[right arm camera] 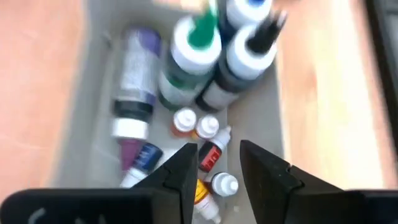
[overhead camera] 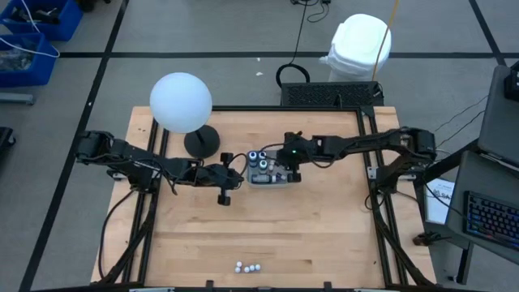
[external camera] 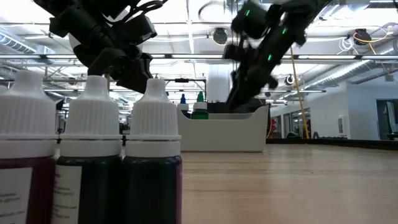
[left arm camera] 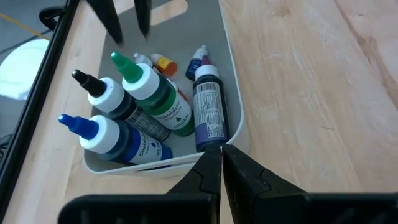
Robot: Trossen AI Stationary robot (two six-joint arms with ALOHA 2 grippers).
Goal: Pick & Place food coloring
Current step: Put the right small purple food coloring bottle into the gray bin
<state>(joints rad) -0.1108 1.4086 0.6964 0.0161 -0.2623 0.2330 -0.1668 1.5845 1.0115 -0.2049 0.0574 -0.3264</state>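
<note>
Apparently the right gripper (right arm camera: 214,165), fingers parted, hovers over tray (left arm camera: 233,93) bottles (right arm camera: 186,46).

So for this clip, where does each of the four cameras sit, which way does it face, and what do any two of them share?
High view: overhead, straight down on the wooden table; both arms show.
Low view: table height, level past three white-capped bottles toward the tray; both arms descend.
Left wrist view: beside the tray, left gripper shut.
Right wrist view: above the tray, right gripper open.
Shared: both wrist views show the green-tipped bottle.
</note>
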